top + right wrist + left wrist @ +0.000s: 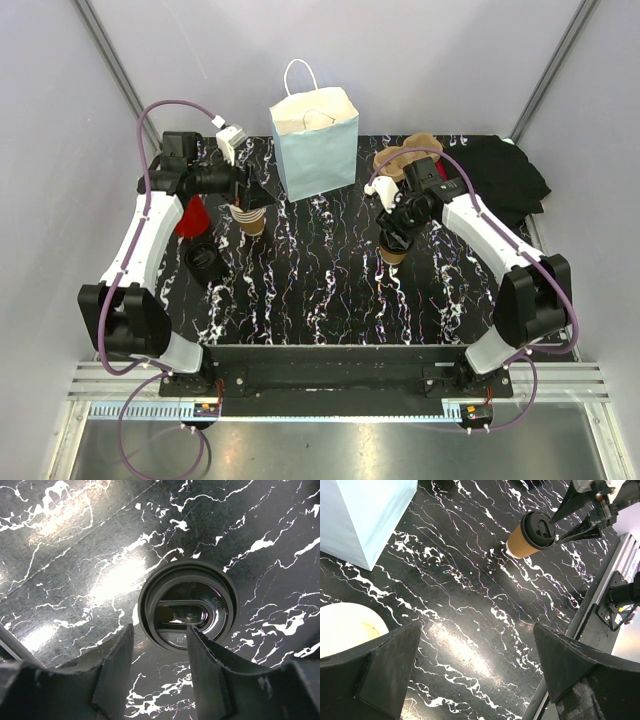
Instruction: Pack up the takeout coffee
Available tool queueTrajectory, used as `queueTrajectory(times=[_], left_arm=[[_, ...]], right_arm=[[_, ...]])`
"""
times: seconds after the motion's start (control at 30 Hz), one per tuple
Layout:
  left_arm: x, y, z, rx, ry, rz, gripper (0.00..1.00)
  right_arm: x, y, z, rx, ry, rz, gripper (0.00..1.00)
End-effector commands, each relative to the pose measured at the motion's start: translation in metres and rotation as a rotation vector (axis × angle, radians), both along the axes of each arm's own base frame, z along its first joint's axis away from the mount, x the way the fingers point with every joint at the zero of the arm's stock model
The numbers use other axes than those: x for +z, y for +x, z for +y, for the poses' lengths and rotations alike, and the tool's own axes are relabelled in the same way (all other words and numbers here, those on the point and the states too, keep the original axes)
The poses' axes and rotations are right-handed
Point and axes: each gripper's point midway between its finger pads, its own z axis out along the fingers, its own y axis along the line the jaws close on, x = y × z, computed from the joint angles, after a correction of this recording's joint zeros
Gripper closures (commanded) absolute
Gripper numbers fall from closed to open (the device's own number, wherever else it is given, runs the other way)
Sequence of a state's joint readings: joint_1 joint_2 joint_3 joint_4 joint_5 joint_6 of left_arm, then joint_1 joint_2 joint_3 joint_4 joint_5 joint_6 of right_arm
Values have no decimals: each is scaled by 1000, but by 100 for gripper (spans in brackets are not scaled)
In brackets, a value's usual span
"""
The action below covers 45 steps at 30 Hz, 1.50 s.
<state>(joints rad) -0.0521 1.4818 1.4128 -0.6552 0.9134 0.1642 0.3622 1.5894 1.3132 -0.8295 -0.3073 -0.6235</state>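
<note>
My R gripper (pixel 160 630) hangs right over the takeout coffee (pixel 522 542). Fingers are part-way apart w/ nothing clamped between them. In the R wrist view the black lid (pixel 187 607) shows through the gap below the tips, and I can't tell if a tip touches it. The cup stands on the black marble table (pixel 320 300), approx 3 o'clock from table centre in the top view. Its lid is on and the tan wall shows under it.

Only writing I can find is embossed chars on the lid by the oval recess, at the lid's 6 o'clock in the R wrist view. They're too small and blurred to read.

My L gripper (pixel 477 626) is spread wide, holding nothing, at approx 9 o'clock. It's next to the stack of cups (pixel 250 220), and the top cup's pale inside sits just beside one of my L fingers.

A pale blue paper bag (pixel 315 145) w/ white handles stands at 12 o'clock, top open. The pulp carrier (pixel 400 160) is at 1 o'clock and a black cloth (pixel 510 175) at 2 o'clock. Spare black lids (pixel 205 260) sit at 8 o'clock, w/ a red cone (pixel 192 218) just beyond them by my L arm.
</note>
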Motion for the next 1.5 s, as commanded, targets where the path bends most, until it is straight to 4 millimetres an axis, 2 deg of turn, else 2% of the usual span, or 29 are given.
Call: queueTrajectory(times=[0.0,0.5,0.8,0.97,1.47], left_arm=[[12,3,-2,-18,-34,-54,1],[13,2,0,-21,-47,-47,1],[11,2,0,-24,-54,-40,1],[12,2,0,-25,-57,-44,1],[12,2,1,-26,-61,-43,1]], right_arm=[[0,5,4,3,-9,-29,48],[-14,-1,4,25,-59,5,55],[-18,-2,3,25,-73,13,65],[-19,-4,4,29,-79,16,75],[-8,-2,1,28,-88,-18,90]])
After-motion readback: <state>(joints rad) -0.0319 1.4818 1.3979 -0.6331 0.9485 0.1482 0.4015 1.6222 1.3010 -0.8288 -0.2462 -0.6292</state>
